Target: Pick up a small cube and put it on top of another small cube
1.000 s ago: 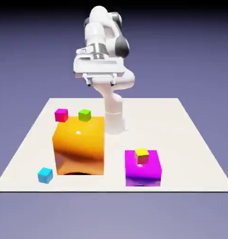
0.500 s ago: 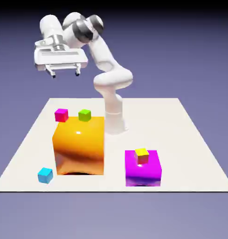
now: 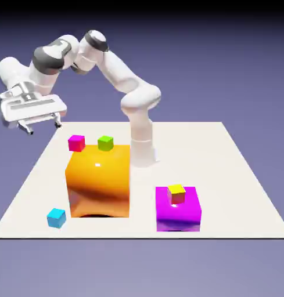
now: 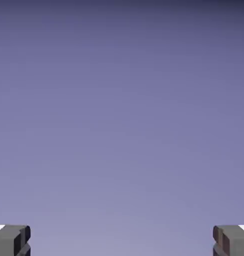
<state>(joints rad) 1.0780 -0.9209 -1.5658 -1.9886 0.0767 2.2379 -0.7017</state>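
Observation:
The small cyan cube point(image 3: 57, 217) lies on the white table point(image 3: 237, 174) near the front corner at the exterior view's left, just beside the big orange block point(image 3: 99, 181). My gripper point(image 3: 44, 127) hangs open and empty high above the table's edge at that view's left, far from the cyan cube. A small magenta cube point(image 3: 76, 142) and a small green cube point(image 3: 105, 142) lie on top of the orange block. A small yellow cube point(image 3: 176, 190) sits on the big magenta block point(image 3: 178, 209). In the hand view only the two fingertips point(image 4: 12, 240) and the plain backdrop show.
The orange block stands tall between the cyan cube and the table's middle. The magenta block with the yellow cube on it stands at the front, toward the exterior view's right. The arm's base rises behind the orange block.
The arm has swung from above the table's far middle toward the exterior view's left and come lower. The jaws stayed open. No cube has moved.

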